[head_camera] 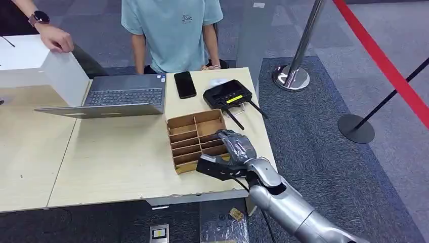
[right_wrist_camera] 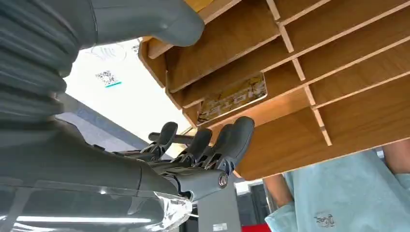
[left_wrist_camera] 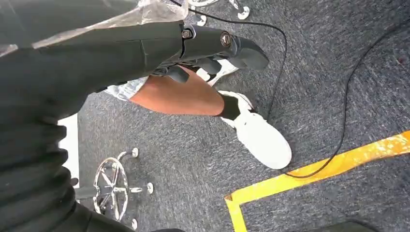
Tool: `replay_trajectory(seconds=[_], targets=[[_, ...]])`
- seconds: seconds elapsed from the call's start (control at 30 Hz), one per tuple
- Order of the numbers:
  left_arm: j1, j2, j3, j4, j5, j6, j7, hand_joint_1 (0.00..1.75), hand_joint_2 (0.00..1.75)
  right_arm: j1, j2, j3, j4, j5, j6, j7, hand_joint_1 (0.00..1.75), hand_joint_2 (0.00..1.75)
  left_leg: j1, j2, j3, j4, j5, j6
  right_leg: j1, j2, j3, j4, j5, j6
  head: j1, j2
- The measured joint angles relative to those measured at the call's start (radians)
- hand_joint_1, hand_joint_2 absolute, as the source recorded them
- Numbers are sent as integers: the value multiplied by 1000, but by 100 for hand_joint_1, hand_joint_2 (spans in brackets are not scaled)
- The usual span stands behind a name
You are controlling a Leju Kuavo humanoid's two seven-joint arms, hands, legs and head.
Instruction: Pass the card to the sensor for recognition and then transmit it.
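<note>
The right hand (head_camera: 233, 150) hovers over the near right corner of the wooden divider box (head_camera: 195, 136), fingers spread and holding nothing, close to the table's (head_camera: 111, 162) right edge with bare carpet beyond. A card (right_wrist_camera: 232, 98) stands in one slot, its long side along the slot. The left hand (left_wrist_camera: 212, 48) hangs by the floor, fingers open, holding nothing.

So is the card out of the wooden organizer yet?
No. The card is standing in a slot of the organizer; the right hand hovers open beside it.
</note>
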Motion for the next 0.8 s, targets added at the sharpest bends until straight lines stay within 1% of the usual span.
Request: replay_trajectory(seconds=[0.17, 0.33, 0.43, 0.6, 0.63, 0.67, 0.77, 0.8], targets=[[0, 0, 0, 0, -2, 0, -1, 0, 175, 0, 0, -5, 15, -6, -4, -4, 59, 175, 0, 0, 0, 0, 0, 0, 0, 0, 0, 0, 0, 0, 0, 0], [0, 0, 0, 0, -5, 0, -2, 0, 175, -1, 0, -8, 29, -12, -11, -6, 66, 175, 0, 0, 0, 0, 0, 0, 0, 0, 0, 0, 0, 0, 0, 0], [0, 0, 0, 0, -6, -3, -2, 0, 175, -4, 0, -13, 35, -15, -15, -9, 66, 175, 0, 0, 0, 0, 0, 0, 0, 0, 0, 0, 0, 0, 0, 0], [0, 0, 0, 0, -9, -6, -2, 0, 175, -13, 0, -23, 44, -21, -17, -10, 84, 175, 0, 0, 0, 0, 0, 0, 0, 0, 0, 0, 0, 0, 0, 0], [0, 0, 0, 0, -9, -6, -2, 0, 175, -14, 0, -23, 45, -24, -18, -10, 84, 175, 0, 0, 0, 0, 0, 0, 0, 0, 0, 0, 0, 0, 0, 0], [0, 0, 0, 0, -10, -6, -2, 0, 175, -16, 0, -23, 47, -24, -18, -11, 93, 175, 0, 0, 0, 0, 0, 0, 0, 0, 0, 0, 0, 0, 0, 0], [0, 0, 0, 0, -11, -6, -2, 0, 175, -20, 1, -24, 52, -26, -19, -13, 94, 175, 0, 0, 0, 0, 0, 0, 0, 0, 0, 0, 0, 0, 0, 0], [0, 0, 0, 0, -12, -6, -2, 0, 175, -21, 1, -25, 52, -26, -19, -13, 91, 175, 0, 0, 0, 0, 0, 0, 0, 0, 0, 0, 0, 0, 0, 0]])
